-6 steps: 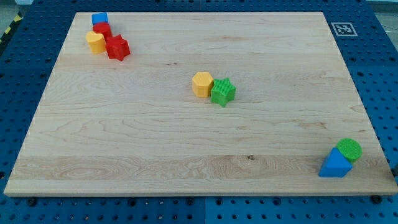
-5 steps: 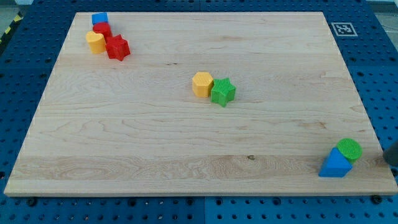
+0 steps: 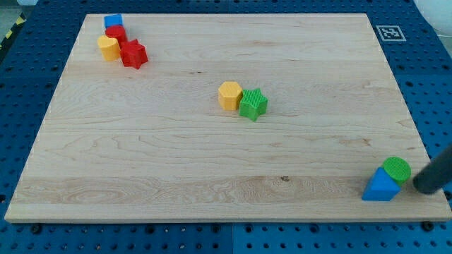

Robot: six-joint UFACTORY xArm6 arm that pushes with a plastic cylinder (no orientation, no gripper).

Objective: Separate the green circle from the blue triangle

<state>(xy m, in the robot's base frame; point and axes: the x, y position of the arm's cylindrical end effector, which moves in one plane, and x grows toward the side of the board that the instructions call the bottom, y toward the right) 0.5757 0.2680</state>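
Your rod has no jaws to open or close; my tip (image 3: 426, 188) sits just right of the green circle (image 3: 397, 169), which touches the blue triangle (image 3: 381, 186) near the board's (image 3: 212, 155) bottom-right corner, so pushing left likely drags both together.

No words, brand names or numbers could be read anywhere in the view. The only sign was a small black-and-white square marker (image 3: 389, 32), patterned like a machine-readable code, which sat on the counter (image 3: 176, 162) in the corner at the view's top right. Its pattern was too small to decode. The coloured blocks bore no lettering, and the blue pegboard (image 3: 28, 85) around the counter carried no labels.
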